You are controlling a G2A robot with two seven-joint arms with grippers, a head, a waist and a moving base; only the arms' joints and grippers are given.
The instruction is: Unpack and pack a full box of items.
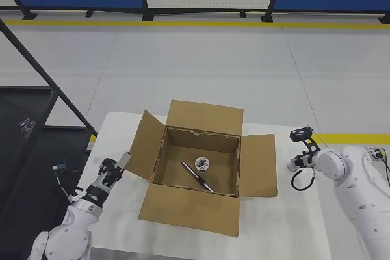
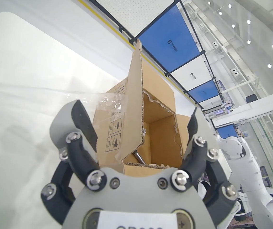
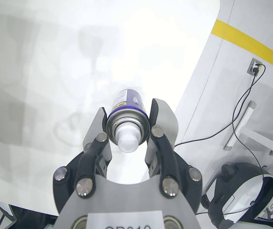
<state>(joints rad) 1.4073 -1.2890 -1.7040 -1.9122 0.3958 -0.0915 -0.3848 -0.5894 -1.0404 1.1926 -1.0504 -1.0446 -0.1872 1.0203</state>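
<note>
An open cardboard box (image 1: 194, 209) stands mid-table with all flaps spread. On its floor lie a slim metal rod (image 1: 197, 177) and a small round white item (image 1: 202, 162). My left gripper (image 1: 117, 166) is at the outer edge of the box's left flap (image 1: 140, 148). In the left wrist view it (image 2: 136, 110) is open, with the flap's edge (image 2: 136, 91) standing upright just beyond the fingers. My right gripper (image 3: 129, 108) is opening around a purple spray can (image 3: 126, 102) with a white cap, standing upright on the bare table right of the box (image 1: 294, 166).
A black metal frame (image 1: 26, 123) stands off the table's left edge. Loose clear tape (image 2: 107, 103) hangs from the box's side. The white table (image 1: 292, 221) has free room right of the box. Cables and gear lie on the floor beyond the right edge (image 3: 241, 191).
</note>
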